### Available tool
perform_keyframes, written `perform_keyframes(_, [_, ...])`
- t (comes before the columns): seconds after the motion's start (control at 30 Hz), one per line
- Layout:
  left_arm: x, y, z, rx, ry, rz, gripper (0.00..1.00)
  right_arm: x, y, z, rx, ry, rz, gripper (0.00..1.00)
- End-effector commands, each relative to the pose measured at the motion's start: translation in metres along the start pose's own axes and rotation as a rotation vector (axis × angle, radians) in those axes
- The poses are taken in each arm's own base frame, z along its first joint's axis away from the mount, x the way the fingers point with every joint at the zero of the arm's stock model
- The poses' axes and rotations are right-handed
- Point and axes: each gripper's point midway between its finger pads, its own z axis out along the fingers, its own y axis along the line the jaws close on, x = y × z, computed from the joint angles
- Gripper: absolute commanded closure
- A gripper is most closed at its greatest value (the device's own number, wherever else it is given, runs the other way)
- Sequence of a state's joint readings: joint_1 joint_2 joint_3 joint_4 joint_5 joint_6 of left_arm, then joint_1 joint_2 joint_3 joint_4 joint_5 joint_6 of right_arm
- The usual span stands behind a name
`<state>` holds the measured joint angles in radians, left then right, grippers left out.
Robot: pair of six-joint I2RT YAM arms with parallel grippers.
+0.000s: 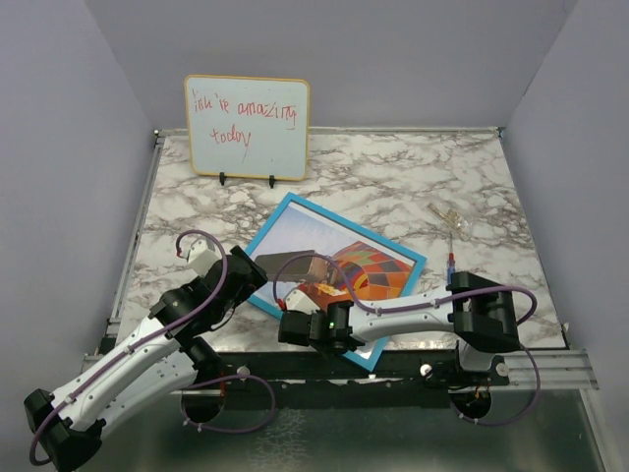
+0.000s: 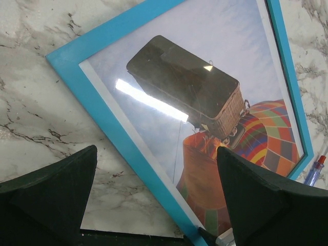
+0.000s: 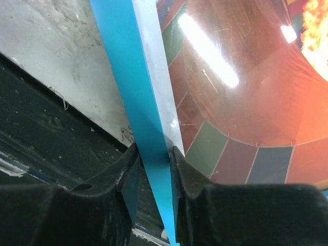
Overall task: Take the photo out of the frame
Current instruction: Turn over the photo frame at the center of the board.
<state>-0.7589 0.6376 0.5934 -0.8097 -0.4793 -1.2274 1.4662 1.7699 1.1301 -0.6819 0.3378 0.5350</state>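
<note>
Marble table [image 1: 393, 177], the frame [image 3: 128, 77] partly behind the right arm [image 1: 413, 307], right jaws tight on its rim, left jaws wide.

Whiteboard [image 1: 247, 126] stands upright on marble table [image 1: 393, 177]; screwdriver [image 1: 451, 264] lies apart.

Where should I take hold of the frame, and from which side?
Grip the narrow blue rim of the frame at its near corner, coming in from the front of the table. It lies flat, face up, so only that corner, overhanging the edge, likely leaves room for a finger underneath. The right gripper pinches it there.
</note>
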Motion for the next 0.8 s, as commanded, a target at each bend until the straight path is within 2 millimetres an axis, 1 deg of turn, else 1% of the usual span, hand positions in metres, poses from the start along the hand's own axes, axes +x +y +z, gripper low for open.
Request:
perform_keyframes(0.0, [-0.002,0.004,0.001,-0.016,-0.010,0.016,0.01,-0.002,-0.001,0.001,0.028,-0.014,0.017,0.77])
perform_keyframes(0.07, [-0.001,0.004,0.001,-0.018,-0.007,0.017,0.01,-0.004,0.000,0.000,0.023,-0.022,0.027,0.80])
perform_keyframes(0.17, [-0.001,0.004,0.001,-0.018,-0.003,0.022,0.01,-0.012,0.003,-0.007,-0.007,-0.061,0.061,0.89])
perform_keyframes(0.3, [0.001,0.004,0.001,-0.018,0.003,0.018,0.01,-0.022,0.005,-0.018,-0.044,-0.120,0.112,0.93])
perform_keyframes(0.53, [0.001,0.002,0.002,-0.012,0.004,-0.004,0.01,-0.044,0.004,-0.040,-0.078,-0.211,0.198,0.94])
perform_keyframes(0.7, [0.006,-0.005,0.003,0.029,0.021,-0.032,0.01,-0.048,0.001,-0.044,-0.079,-0.236,0.251,0.94])
perform_keyframes(0.77, [0.011,-0.008,0.005,0.057,0.036,-0.054,0.01,-0.048,-0.001,-0.043,-0.078,-0.234,0.279,0.95])
